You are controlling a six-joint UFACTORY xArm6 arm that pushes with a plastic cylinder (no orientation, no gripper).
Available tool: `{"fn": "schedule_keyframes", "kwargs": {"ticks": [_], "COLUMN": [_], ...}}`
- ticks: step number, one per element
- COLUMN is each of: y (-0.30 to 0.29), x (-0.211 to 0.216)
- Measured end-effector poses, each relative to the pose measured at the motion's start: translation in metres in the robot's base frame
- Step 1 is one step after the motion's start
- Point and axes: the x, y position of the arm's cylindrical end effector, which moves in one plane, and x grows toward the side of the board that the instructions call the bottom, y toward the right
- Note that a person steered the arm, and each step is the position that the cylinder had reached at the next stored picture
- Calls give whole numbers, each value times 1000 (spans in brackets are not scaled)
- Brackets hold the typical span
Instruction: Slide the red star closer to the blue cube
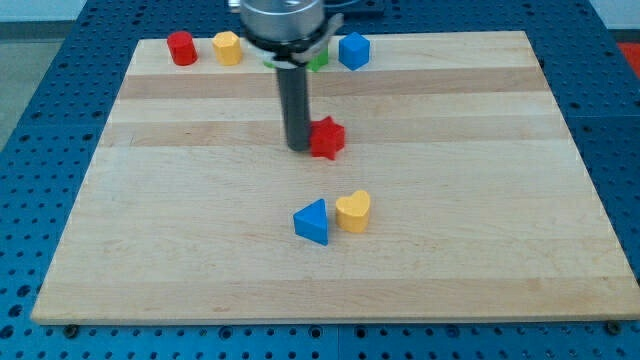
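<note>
- The rod carries no jaws; my tip [300,147] touches the red star [327,138] on its left flank.
- That side suits shoving it rightward, though the blue cube [353,50] sits well above, near the board's top edge.

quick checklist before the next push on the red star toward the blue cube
1. My tip is beside the red star, on its left in the view, apparently touching: ok.
2. Blue cube in sight at the view's top: ok.
3. Push line: tip is left of the star, not below it, so a push sends it sideways: not ok.
4. Green block beside the cube, partly hidden by the arm: cannot tell.
5. Blue triangle and yellow heart lie out of the path: ok.
</note>
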Motion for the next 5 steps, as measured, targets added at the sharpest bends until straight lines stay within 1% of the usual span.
{"fn": "schedule_keyframes", "kwargs": {"ticks": [2,3,4,5], "y": [92,121,153,180], "x": [17,28,28,18]}}
